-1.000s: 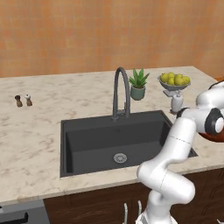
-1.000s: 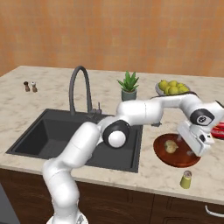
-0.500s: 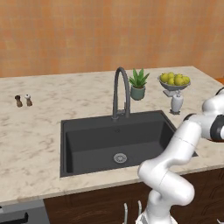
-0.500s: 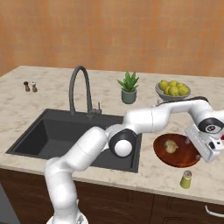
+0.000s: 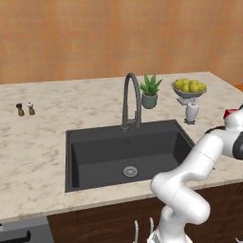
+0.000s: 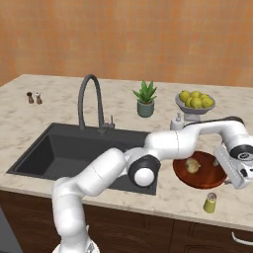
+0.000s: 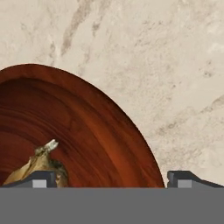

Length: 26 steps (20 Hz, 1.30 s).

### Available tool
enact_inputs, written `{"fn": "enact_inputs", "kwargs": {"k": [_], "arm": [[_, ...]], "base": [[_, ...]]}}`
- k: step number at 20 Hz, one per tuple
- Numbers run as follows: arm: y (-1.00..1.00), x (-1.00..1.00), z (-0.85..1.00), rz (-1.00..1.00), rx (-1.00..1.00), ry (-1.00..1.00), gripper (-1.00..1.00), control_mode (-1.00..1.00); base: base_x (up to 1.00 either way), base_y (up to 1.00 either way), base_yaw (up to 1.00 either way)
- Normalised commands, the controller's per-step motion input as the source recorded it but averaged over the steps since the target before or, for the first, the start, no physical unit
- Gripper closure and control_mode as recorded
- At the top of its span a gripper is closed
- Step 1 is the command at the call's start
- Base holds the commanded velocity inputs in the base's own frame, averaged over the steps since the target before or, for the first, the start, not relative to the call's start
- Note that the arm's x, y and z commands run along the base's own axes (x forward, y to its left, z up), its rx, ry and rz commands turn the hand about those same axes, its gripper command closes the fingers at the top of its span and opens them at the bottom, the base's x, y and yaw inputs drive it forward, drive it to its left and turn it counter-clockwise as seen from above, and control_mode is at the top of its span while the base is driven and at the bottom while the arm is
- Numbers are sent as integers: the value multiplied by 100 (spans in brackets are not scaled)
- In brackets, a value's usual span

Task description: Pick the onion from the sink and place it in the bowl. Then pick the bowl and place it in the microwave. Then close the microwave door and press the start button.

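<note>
You are looking at a kitchen with an orange-brown wall behind a beige marbled tabletop [image 6: 59, 106] that runs the full width. The largest thing set into it is the dark-grey sink [image 5: 128, 149], its long axis running along the front edge, with a round silver drain [image 5: 130, 171] in its floor and a dark gooseneck tap [image 5: 131, 98] at its rear rim.

The white arm [image 6: 163, 146] reaches across from the sink's front toward the right end of the tabletop. There the reddish-brown bowl [image 6: 205, 174] sits flat, near the front edge and just right of the sink, mouth facing up. The hand [image 6: 236, 165] hangs at the bowl's right rim. In the hand view you see the two fingers [image 7: 38, 179] spread as wide as they go, one over the bowl's inside, the other over bare tabletop, so they straddle the rim and grip nothing.

Behind the bowl, toward the rear edge, stands a grey footed bowl of lemons [image 6: 195, 101], then a small potted plant [image 6: 145, 100] behind the sink.

The onion [image 6: 192, 165] lies inside the reddish-brown bowl, left of centre; in the hand view its dry papery tip points up and to the right. A small yellow-green shaker [image 6: 210, 202] stands at the front edge, just in front of the bowl. Two tiny shakers [image 5: 25, 109] stand together toward the left end.
</note>
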Motion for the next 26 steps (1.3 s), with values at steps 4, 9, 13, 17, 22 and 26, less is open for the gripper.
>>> {"fn": "enact_inputs", "kwargs": {"k": [4, 9, 13, 17, 22, 26], "arm": [[-11, 0, -1, 0, 0, -1, -100, -100], [0, 0, -25, 0, 0, 0, -100, -100], [7, 0, -19, 1, 0, 0, -100, -100], [13, 0, -16, 2, 1, 0, -100, -100], [12, 0, -18, 1, 0, 0, -100, -100], [14, 0, -15, 1, 0, 0, -100, -100]], "base": [[0, 0, 0], [0, 0, 0], [0, 0, 0], [0, 0, 0], [0, 0, 0], [0, 0, 0]]}}
